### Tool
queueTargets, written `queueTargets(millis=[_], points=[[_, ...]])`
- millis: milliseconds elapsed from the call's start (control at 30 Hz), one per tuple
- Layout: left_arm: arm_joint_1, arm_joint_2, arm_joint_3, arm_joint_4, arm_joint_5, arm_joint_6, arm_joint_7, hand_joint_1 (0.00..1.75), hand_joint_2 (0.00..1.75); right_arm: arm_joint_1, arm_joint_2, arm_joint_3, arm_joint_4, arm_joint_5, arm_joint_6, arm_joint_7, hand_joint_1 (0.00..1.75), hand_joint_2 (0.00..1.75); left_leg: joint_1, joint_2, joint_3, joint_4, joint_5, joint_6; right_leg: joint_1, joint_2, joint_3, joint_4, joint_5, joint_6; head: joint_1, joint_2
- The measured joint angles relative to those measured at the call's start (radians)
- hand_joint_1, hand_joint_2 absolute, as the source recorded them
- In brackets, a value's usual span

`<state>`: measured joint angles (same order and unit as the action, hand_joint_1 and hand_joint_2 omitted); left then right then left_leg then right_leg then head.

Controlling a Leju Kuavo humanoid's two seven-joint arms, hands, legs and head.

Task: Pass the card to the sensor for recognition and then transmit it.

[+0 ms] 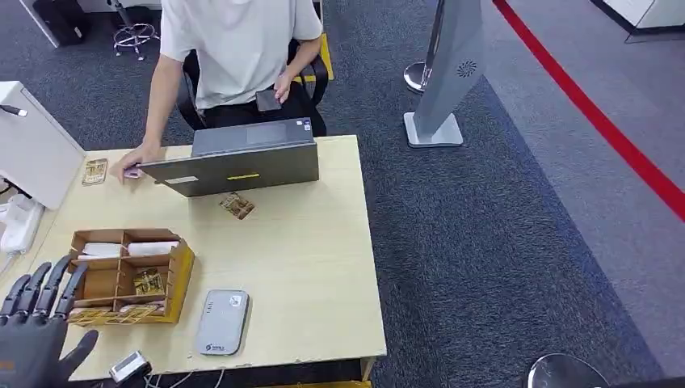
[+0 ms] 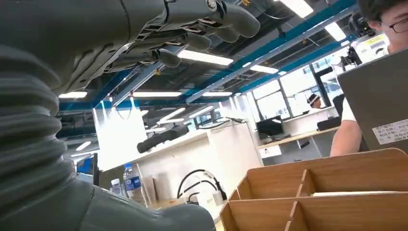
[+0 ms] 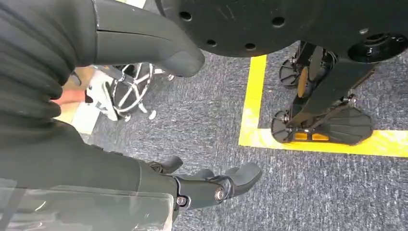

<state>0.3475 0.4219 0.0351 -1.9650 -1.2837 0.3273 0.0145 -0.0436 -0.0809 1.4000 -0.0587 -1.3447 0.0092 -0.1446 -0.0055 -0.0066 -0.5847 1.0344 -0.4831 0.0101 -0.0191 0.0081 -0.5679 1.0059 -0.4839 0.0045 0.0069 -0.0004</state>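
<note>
At the near left, the left hand point(image 1: 36, 323) hovers empty, fingers spread, just beside the compartmented wooden box point(image 1: 184, 271) holding gold-patterned cards point(image 1: 149, 281) and white cards point(image 1: 153, 248). The right hand point(image 3: 211, 185) hangs empty, fingers loosely apart. A flat grey sensor point(image 1: 222, 322) lies right of the box on the pale tabletop point(image 1: 323, 267); farther, a loose card point(image 1: 237, 205) lies before the grey laptop point(image 1: 234, 162).

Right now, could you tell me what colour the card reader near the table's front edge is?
The card reader is grey, clearest in the head view.

Gold patterned cards point(image 1: 149, 281) lie in the wooden box's near compartments; another card point(image 1: 237, 206) lies flat on the bench by the laptop; the grey sensor point(image 1: 221, 322) lies flat near the front edge
</note>
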Motion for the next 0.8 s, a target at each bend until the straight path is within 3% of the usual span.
queueTargets(millis=[267,533,800], points=[[0.022,-0.007,0.001,-0.011,0.015,-0.008,-0.001,0.0,1.75,0.0,0.002,0.0,0.008,-0.001,0.0,-0.005,0.0,1.75,0.0,0.0,0.0,0.0,0.0,0.0,0.0,0.0,0.0,0.0,0.0,0.0,0.0,0.0],[0.019,-0.015,0.001,0.009,0.032,-0.079,0.021,0.0,1.75,-0.001,0.002,0.0,0.013,-0.001,0.005,-0.003,0.0,1.75,0.0,0.0,0.0,0.0,0.0,0.0,0.0,0.0,0.0,0.0,0.0,0.0,0.0,0.0],[-0.031,-0.024,0.001,0.131,0.035,-0.116,0.034,0.0,1.75,-0.003,0.002,0.002,0.014,0.005,0.001,0.006,0.0,1.75,0.0,0.0,0.0,0.0,0.0,0.0,0.0,0.0,0.0,0.0,0.0,0.0,0.0,0.0]])
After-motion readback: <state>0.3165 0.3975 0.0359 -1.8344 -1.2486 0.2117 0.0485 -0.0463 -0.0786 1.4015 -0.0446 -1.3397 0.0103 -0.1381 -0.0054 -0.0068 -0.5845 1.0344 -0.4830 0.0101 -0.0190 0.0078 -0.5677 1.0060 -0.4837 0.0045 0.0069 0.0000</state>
